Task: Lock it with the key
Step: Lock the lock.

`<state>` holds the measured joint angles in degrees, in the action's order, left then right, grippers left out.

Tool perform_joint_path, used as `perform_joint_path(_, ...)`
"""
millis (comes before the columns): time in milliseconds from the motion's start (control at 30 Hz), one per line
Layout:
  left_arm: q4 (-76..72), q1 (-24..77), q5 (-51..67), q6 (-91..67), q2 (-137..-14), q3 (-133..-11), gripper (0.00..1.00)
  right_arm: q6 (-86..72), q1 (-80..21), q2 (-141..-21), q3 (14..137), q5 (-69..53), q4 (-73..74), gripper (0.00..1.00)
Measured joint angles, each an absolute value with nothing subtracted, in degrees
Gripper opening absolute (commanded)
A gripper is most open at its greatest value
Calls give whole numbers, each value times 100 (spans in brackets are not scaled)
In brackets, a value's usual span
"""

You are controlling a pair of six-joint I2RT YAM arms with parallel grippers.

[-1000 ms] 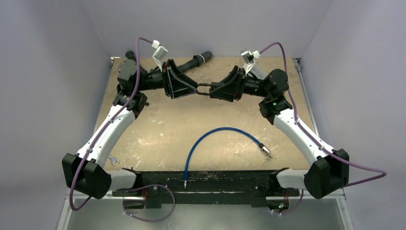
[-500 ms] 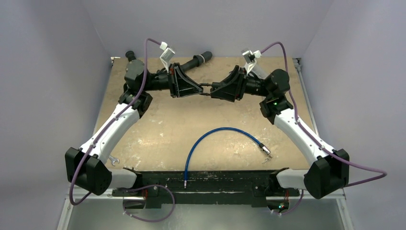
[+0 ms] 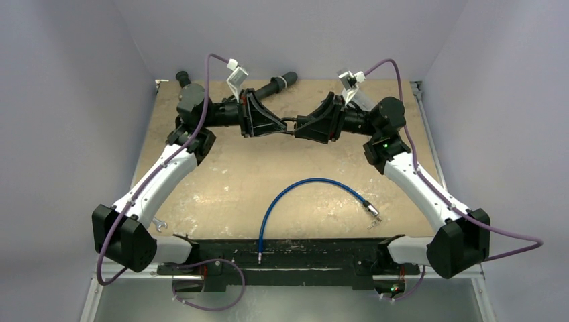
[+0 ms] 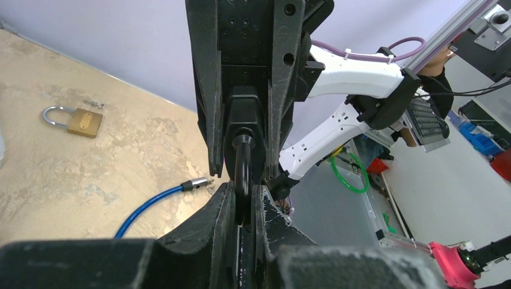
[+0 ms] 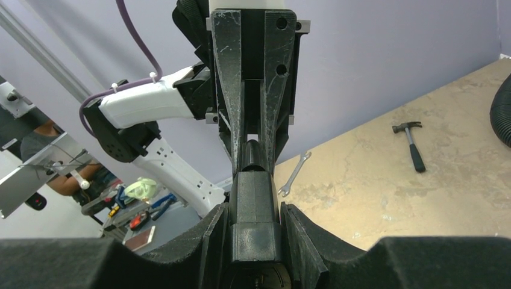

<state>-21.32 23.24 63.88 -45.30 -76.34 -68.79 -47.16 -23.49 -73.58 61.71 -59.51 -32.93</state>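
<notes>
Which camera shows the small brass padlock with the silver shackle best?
The left wrist view: the small brass padlock lies flat on the tan table, in the open, with its body and silver shackle both visible. I cannot find it in the top external view. The right wrist view does not show it either.

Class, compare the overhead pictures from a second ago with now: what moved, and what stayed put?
The left arm shifted slightly toward the centre and its gripper closed on the black lock. The right gripper stays shut on the lock. The blue cable and wrench are unmoved.
</notes>
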Motion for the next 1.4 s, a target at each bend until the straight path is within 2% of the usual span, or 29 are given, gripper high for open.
perform_joint_path(867,-2158,2436,6228,-4493,-7725,-6879,0,-4458,-2370,-7349,6171,-5826,-3033,0)
perform_joint_path(1400,-2639,2440,6066,-4724,-7699,-6757,0,-4661,-2388,-7631,6383,-5988,-3417,0)
